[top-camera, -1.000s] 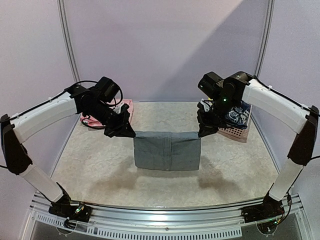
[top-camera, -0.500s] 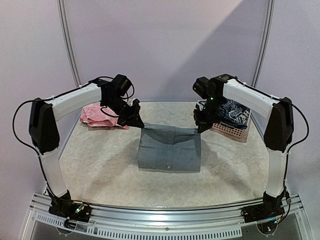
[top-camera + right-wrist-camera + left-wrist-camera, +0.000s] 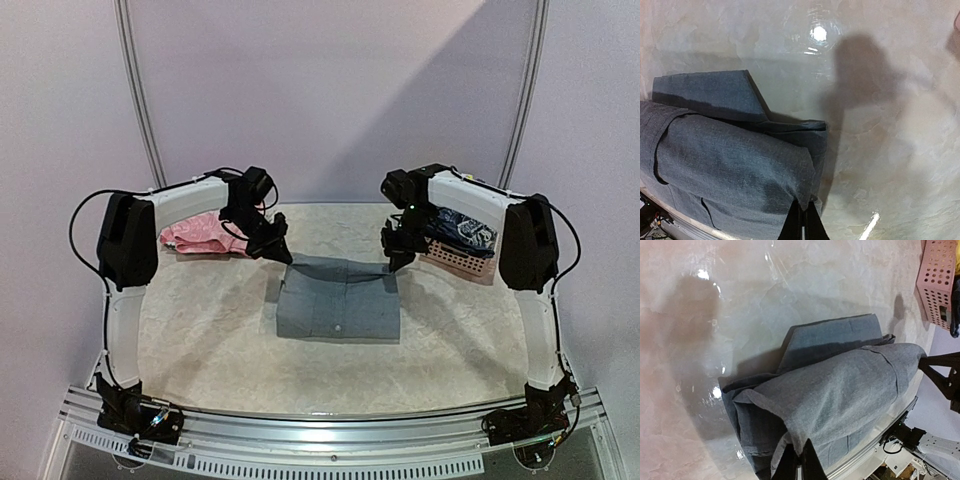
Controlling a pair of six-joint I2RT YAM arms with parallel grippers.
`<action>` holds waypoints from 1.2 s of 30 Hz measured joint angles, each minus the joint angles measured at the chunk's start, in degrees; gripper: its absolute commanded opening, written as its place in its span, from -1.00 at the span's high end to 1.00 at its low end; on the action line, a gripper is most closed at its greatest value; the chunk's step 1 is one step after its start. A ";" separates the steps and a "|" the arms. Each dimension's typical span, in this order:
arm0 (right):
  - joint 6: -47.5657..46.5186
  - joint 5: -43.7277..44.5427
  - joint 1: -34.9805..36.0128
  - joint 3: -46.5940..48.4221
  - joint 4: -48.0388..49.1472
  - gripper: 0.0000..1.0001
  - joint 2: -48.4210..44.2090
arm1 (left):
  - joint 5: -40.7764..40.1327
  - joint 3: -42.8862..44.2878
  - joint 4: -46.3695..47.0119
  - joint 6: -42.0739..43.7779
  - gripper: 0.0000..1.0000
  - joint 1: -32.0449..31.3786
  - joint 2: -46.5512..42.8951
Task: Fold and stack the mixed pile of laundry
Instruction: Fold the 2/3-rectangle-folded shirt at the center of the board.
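Grey shirt lies mid-table, partly folded; left gripper clenched on its far-left corner, right gripper on far-right corner, edge raised betw. them; navy garment in pink basket, far right.

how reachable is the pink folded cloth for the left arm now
Likely not yet: the left gripper is shut on the grey shirt and must release first. The pink cloth lies close by, nothing between.

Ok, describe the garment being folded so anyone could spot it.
On the marbled table, look at the centre. The grey shirt lies there, folded rectangular. It alone is grey: the cloth far left is pink, the garment in the basket navy.
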 measured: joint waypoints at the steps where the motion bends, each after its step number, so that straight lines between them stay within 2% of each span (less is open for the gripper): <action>1: -0.07 -0.24 -0.13 0.02 0.31 0.98 0.28 | 0.00 0.26 0.00 0.11 1.00 0.09 0.42; 6: -0.74 -2.05 -0.52 0.26 2.40 0.86 1.53 | -0.66 0.31 -0.33 0.15 0.99 0.42 0.87; 9: -1.20 -3.58 -0.74 0.61 4.35 0.58 2.69 | -2.16 0.26 -0.37 0.07 0.84 0.70 0.87; 10: -1.31 -3.85 -0.81 0.81 4.92 0.42 3.08 | -2.95 0.17 -0.39 -0.13 0.72 0.81 0.87; 13: -1.16 -4.50 -1.20 1.79 6.05 0.11 3.65 | -5.03 -0.70 0.17 -1.11 0.25 1.27 0.70; 16: -0.98 -4.96 -1.57 4.00 7.45 -0.08 3.65 | -7.63 -2.95 1.22 -2.93 -0.17 1.62 -0.85; 18: -0.92 -4.96 -1.79 4.74 9.42 -0.15 2.89 | -9.60 -4.55 1.81 -3.28 -0.29 1.64 -3.08; 22: -0.74 -4.26 -1.81 3.26 11.93 -0.24 -1.22 | -13.51 -6.58 2.69 -3.28 -0.22 1.14 -10.14; 27: -0.79 -4.55 -1.75 -7.61 18.18 -0.20 -13.16 | -15.23 -8.55 5.29 -0.20 0.00 -1.46 -17.86; 31: -1.55 -7.82 -0.59 -14.40 22.38 -0.10 -19.19 | -14.25 -10.43 6.88 3.15 0.12 -6.51 -18.03; 36: -3.69 -13.14 4.04 -17.14 25.90 0.04 -17.84 | -10.86 -13.18 8.48 4.96 0.25 -11.93 -15.98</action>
